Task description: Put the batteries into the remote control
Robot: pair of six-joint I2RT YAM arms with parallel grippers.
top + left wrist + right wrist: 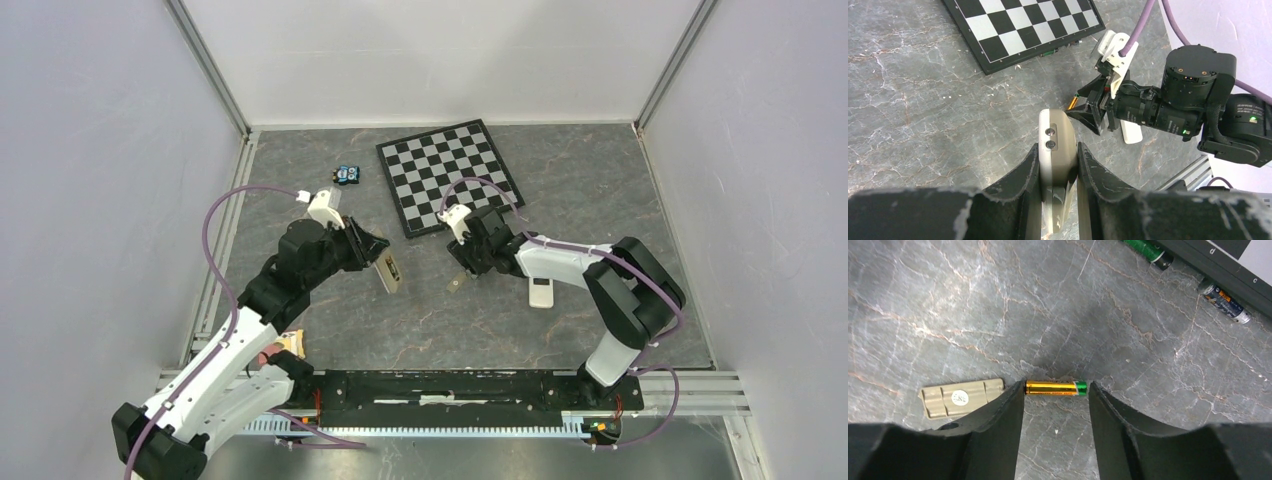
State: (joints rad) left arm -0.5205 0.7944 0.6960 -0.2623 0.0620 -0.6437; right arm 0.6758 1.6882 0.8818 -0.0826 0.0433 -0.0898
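Note:
My left gripper (372, 252) is shut on the remote control (388, 272) and holds it edge-on above the table. In the left wrist view the remote (1054, 132) stands clamped between the fingers, white face to the left and tan back to the right. My right gripper (466, 264) is low over the table with its jaws open. A gold battery with a green end (1055, 388) lies crosswise between its fingertips. The gold end touches the left finger and a thin gap shows at the green end. The battery also shows in the left wrist view (1073, 103).
A tan battery cover (960, 399) lies beside the right gripper's left finger. Two more batteries (1148, 249) (1225, 297) lie along the edge of the chessboard (450, 175). A white device with a dark screen lies under the right arm. A small blue object (347, 174) is at the back.

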